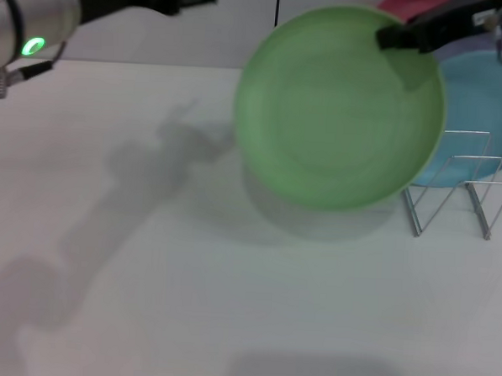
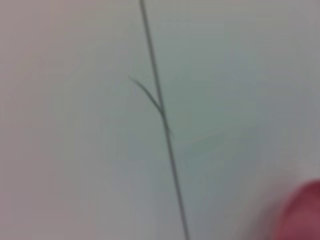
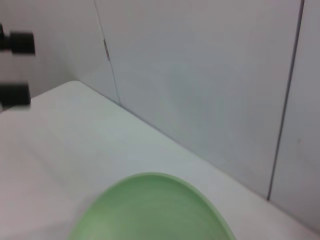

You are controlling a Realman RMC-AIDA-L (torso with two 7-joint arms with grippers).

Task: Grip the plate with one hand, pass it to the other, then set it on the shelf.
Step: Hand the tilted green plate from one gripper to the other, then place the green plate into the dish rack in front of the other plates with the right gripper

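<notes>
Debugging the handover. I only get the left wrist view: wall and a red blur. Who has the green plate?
Observer: The right end effector, clamped on the plate's top rim, holding it in the air.
Operator: Left one?
Observer: The left end effector is up at far left, fingers apart, clear of the plate.
Operator: Racked yet?
Observer: No. The shelf stands just to the plate's right, with a sky-blue plate behind its wires.
</notes>
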